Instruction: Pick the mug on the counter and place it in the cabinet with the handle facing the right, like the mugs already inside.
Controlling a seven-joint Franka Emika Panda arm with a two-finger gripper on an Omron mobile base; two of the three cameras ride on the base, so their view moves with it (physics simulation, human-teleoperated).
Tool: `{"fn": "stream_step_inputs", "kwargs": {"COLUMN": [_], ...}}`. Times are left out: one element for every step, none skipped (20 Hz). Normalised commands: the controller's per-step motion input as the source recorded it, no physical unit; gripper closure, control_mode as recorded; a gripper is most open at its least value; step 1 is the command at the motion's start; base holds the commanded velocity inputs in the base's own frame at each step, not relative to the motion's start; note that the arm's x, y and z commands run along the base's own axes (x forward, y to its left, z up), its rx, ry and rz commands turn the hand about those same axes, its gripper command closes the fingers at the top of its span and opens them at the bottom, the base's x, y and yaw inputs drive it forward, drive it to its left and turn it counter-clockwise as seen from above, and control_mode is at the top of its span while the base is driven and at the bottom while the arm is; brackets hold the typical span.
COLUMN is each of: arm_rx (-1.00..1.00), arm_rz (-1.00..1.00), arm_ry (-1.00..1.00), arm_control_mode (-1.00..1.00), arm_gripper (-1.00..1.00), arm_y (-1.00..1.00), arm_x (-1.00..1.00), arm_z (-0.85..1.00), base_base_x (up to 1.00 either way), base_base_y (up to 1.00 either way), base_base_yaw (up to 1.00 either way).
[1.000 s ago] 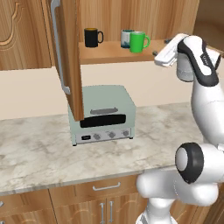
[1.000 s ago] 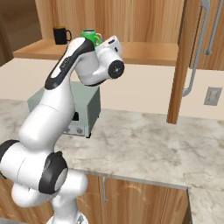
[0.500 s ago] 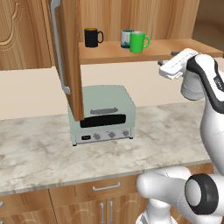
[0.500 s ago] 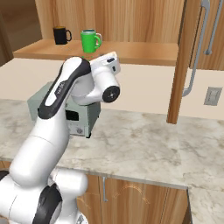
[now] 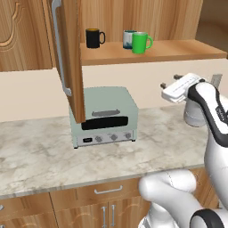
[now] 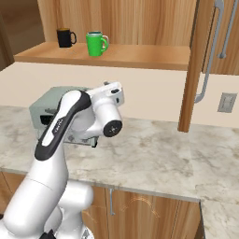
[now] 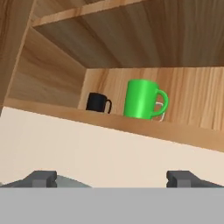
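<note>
Left base view: mug [image 5: 141, 42] upright on cabinet [image 5: 151, 51] shelf, handle right.
Right base view: arm low over surface [image 6: 154, 154].
Hand view: pincer [image 7: 111, 178] wide open, empty. Retreat straight, avoid door.

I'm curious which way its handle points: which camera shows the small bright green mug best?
The hand view: the glossy bright green mug looms large on the wooden cabinet shelf, its loop handle pointing right. Both base views show it smaller; the left one shows it overlapping a teal-and-white mug.

even, bright rendered light; soft shadows, no glare, slightly blurry.
</note>
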Motion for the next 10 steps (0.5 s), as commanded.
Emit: {"fn": "stream_step_inputs", "kwargs": {"arm_rx": [0.06,0.07,0.08,0.09,0.09,0.09,0.09,0.08,0.07,0.08], "arm_rz": [0.00,0.00,0.00,0.00,0.00,0.00,0.00,0.00,0.00,0.00], "arm_ry": [0.15,0.15,0.16,0.17,0.18,0.19,0.20,0.21,0.22,0.22], "arm_control_mode": [-1.00,-1.00,-1.00,-1.00,-1.00,-1.00,-1.00,-1.00,-1.00,-1.00], "arm_gripper": [-1.00,-1.00,-1.00,-1.00,-1.00,-1.00,-1.00,-1.00,-1.00,-1.00], "arm_y": [0.00,0.00,0.00,0.00,0.00,0.00,0.00,0.00,0.00,0.00], "arm_x": [-0.18,-0.16,-0.14,-0.10,-0.02,0.00,0.00,0.00,0.00,0.00], "arm_z": [-0.76,-0.76,-0.78,-0.77,-0.81,-0.82,-0.79,-0.77,-0.76,-0.72], "base_base_x": [0.00,0.00,0.00,0.00,0.00,0.00,0.00,0.00,0.00,0.00], "base_base_y": [0.00,0.00,0.00,0.00,0.00,0.00,0.00,0.00,0.00,0.00], "base_base_yaw": [0.00,0.00,0.00,0.00,0.00,0.00,0.00,0.00,0.00,0.00]}}
